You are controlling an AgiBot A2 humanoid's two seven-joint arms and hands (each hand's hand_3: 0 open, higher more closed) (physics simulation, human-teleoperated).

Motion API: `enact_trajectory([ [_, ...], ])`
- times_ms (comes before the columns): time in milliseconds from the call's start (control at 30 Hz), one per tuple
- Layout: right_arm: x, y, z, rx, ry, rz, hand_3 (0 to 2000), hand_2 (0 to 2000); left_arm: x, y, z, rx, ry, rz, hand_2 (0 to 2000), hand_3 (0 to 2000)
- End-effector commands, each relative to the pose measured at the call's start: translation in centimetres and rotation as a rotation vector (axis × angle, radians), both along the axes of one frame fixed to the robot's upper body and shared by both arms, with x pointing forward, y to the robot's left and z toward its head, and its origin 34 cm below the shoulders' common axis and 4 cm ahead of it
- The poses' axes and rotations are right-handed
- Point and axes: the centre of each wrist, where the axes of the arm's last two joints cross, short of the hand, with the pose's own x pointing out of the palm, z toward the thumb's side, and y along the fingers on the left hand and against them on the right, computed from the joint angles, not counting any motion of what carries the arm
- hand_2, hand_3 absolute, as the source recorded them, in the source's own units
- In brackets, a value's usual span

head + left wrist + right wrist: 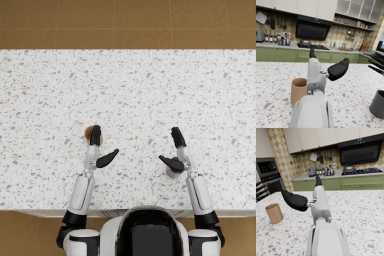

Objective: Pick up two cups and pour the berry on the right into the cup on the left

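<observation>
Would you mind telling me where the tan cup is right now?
In the head view the tan cup stands on the speckled counter on the robot's left, partly hidden beneath the left hand, which is not holding it.

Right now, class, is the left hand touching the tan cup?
Cannot tell. In the head view the left hand overlaps the tan cup; in the left wrist view the forearm hides where hand and cup would meet.
</observation>
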Motion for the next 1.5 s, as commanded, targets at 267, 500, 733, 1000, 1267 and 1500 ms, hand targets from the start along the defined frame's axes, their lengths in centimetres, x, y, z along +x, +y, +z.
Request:
enact_trajectory([
  [267,0.0,0.0,0.0,0.000,0.000,0.000,0,0,0.0,0.0,0.0,0.000,0.000,0.000,0,0],
  [500,0.1,0.6,-0.6,-0.007,0.024,0.021,0,0,0.1,-0.6,-0.6,0.007,0.024,-0.021,0,0],
  [733,-3.6,0.5,0.3,0.029,-0.079,-0.031,0,0,-0.9,3.5,0.2,0.016,-0.126,0.074,0,0],
  [1000,-6.4,-1.1,-0.9,-0.251,-0.123,-0.118,0,0,-1.1,6.3,-1.0,0.239,-0.129,0.250,0,0],
  [1267,-7.6,-3.4,-5.0,-0.427,0.025,-0.171,0,0,0.1,5.8,-5.6,0.337,0.032,0.237,0,0],
  [1500,-6.8,-5.3,-5.8,-0.437,0.057,-0.261,0,0,0.8,5.7,-6.9,0.329,0.082,0.240,0,0],
])
